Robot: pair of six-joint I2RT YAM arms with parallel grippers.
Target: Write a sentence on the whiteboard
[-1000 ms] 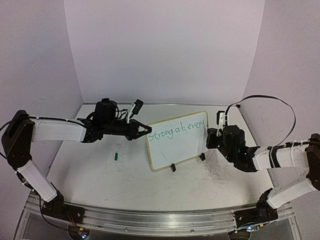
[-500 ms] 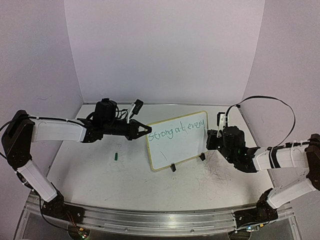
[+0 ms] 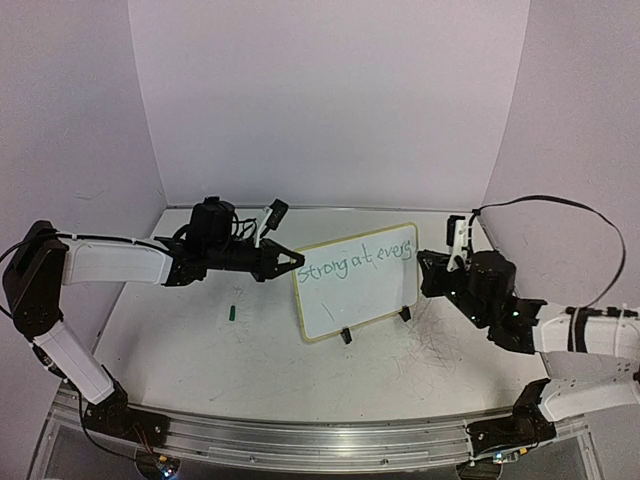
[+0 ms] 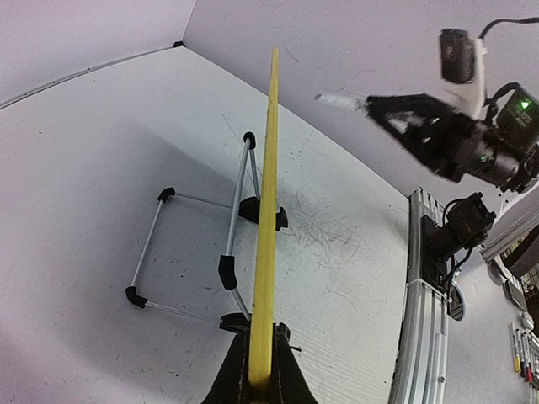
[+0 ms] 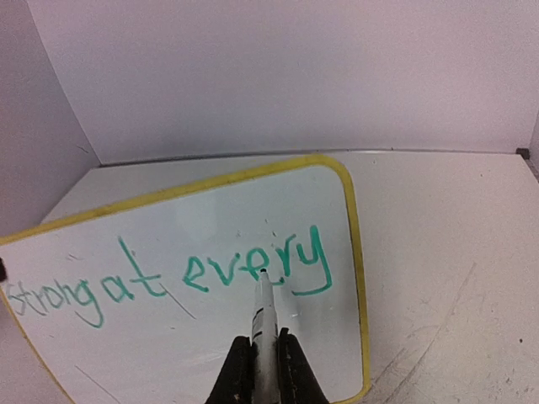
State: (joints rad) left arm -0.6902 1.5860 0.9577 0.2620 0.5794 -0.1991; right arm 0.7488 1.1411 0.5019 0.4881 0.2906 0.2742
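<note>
Left hand (image 3: 294, 259) clamps the nearest short edge of the whiteboard (image 3: 360, 300) standing on the bench (image 3: 190, 340), its long axis stretching away toward the right hand (image 5: 263, 345), which grips a marker (image 5: 261, 299) pointing at the sentence (image 5: 215, 273).

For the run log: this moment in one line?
left gripper: shut on whiteboard | right gripper: shut on marker, tip off whiteboard | sentence: "strong at every"

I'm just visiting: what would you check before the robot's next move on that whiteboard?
1. Whiteboard steadied: left gripper shut on its yellow edge. Ok.
2. Marker held: right gripper shut on it. Ok.
3. Marker tip touching whiteboard: it stands clear in the left wrist view. Not ok.
4. Sentence complete: reads only "strong at every". Not ok.
5. Blank room below the writing. Ok.
</note>
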